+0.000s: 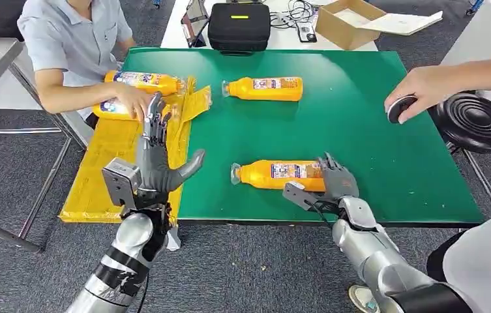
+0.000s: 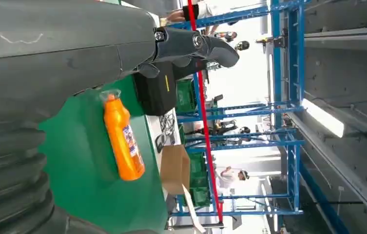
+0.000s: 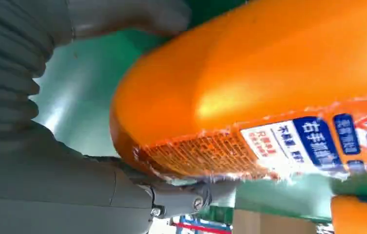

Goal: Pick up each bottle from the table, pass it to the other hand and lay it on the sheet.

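A green-topped desk is flanked on its left by a crumpled yellow sheet, on which two orange plastic bottles are steadied by a person's hand. A far orange bottle lies on the green. The near orange bottle is grasped at its base by the right robot hand. The left robot hand is raised, released, fingers spread.

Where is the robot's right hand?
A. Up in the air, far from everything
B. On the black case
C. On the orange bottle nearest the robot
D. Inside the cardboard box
C: the right hand is at the base end of the near orange bottle lying on the green table, fingers around it.
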